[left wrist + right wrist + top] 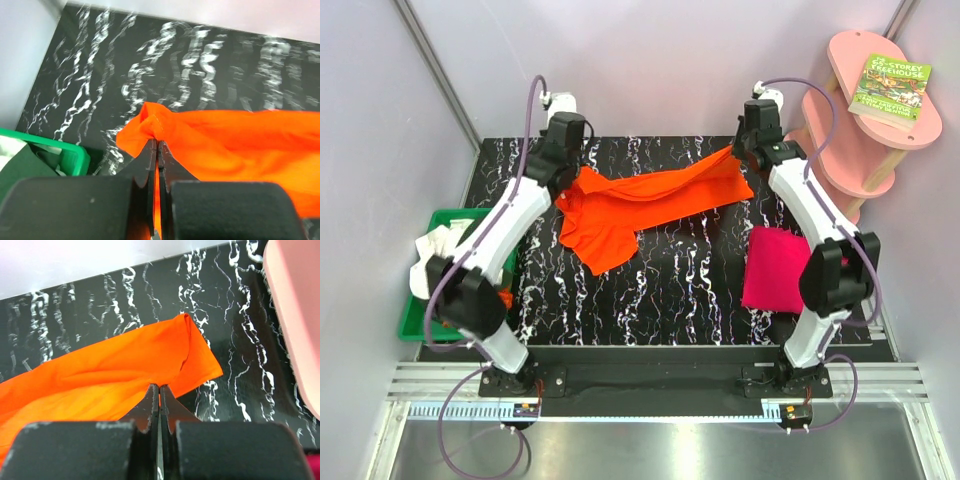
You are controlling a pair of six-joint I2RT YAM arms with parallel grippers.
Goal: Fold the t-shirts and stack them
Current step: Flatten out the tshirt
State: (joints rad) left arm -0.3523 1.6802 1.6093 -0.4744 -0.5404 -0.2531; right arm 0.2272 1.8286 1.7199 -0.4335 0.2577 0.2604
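Your left fingers (pixel 156 147) are pressed together on a bunched corner of the orange shirt (pixel 235 145); the right fingers (pixel 159 390) pinch the opposite end the same way; so the shirt hangs stretched between both arms over the back of the worktop (pixel 690 290), w/ a loose flap drooping onto the surface toward the middle. This looks like the spread-out step before the fold, i.e. early for this shirt. To do it well: hold both pinches at equal height; pull apart just enough to take the sag out; lower evenly so the hem lands flat, no twist; don't yank, since thin cloth could slip out. The shirt is soft, matte, bright cloth, creasing in long ridges along the pull; the worktop is hard-looking, black w/ white veins. The pink shirt (pixel 775 268) lies folded as a neat rectangle at the right; white cloth (pixel 432 255) spills from the green bin (pixel 412 328) at the left.
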